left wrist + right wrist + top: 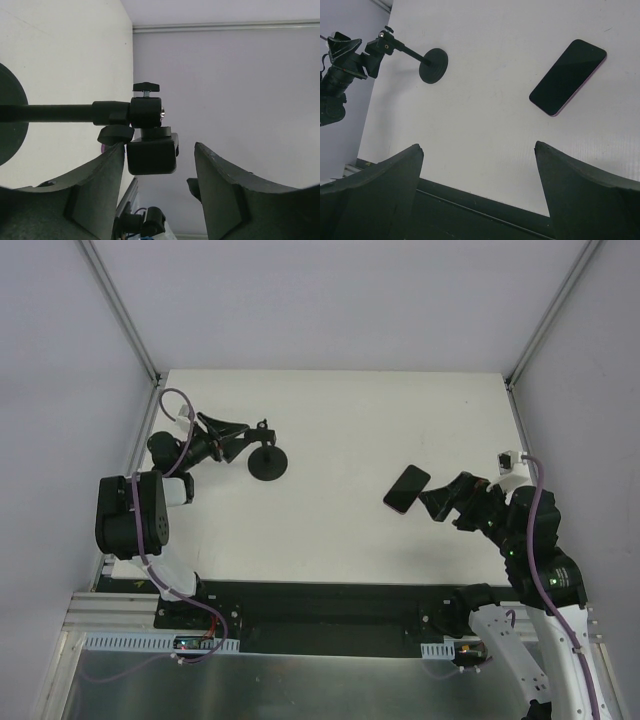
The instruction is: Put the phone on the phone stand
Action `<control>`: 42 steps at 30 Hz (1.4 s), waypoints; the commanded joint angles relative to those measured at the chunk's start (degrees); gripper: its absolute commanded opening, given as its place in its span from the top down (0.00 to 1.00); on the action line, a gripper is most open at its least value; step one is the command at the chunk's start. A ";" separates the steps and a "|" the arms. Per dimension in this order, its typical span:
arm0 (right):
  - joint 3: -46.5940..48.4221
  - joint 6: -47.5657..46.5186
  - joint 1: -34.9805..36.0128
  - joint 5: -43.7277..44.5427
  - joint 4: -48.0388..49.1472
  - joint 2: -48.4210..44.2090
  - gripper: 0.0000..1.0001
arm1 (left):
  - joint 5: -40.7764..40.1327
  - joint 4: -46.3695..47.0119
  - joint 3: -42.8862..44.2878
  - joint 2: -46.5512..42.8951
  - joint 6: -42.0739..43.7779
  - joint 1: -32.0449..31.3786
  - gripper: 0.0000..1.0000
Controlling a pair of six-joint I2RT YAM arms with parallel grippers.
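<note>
The phone (pixel 407 489) lies flat and face up on the white table, right of centre; it also shows in the right wrist view (pixel 568 76). The phone stand (pixel 269 466) stands at the left, its disc base on the table and its holder arm (pixel 147 112) on top. My left gripper (pixel 244 432) is open, its fingers on either side of the holder's clamp block (pixel 152 156), which sits close to one finger. My right gripper (pixel 432 504) is open and empty, just right of the phone and well above the table.
The white table (pixel 340 530) is boxed in by grey walls at the back and both sides. A black strip (pixel 330 605) runs along its near edge by the arm bases. The stand also shows in the right wrist view (pixel 433 65).
</note>
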 commanded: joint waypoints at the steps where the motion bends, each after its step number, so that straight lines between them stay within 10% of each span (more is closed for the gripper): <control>1: -0.20 1.84 0.02 -1.98 3.45 0.18 0.04 | 1.87 12.91 -0.28 1.47 -5.54 -1.60 0.48; 9: 0.41 2.64 0.02 -1.99 2.66 1.06 0.04 | -0.06 16.36 -2.12 3.05 -7.74 -3.79 0.80; 20: 0.94 5.18 1.42 6.80 0.46 5.36 0.04 | -18.85 11.35 -22.32 -14.75 -1.16 -9.77 1.00; 31: -0.82 6.15 12.12 16.27 3.54 15.28 0.04 | -28.88 -25.64 -26.56 -46.93 9.13 -12.68 1.00; 36: 1.11 6.50 18.46 22.26 2.66 22.49 0.04 | -25.03 -26.98 -27.00 -47.49 8.52 -12.68 0.14; 42: 2.52 6.77 20.06 33.76 -0.41 26.45 0.04 | -19.14 -36.26 -24.03 -52.39 13.68 -11.09 0.01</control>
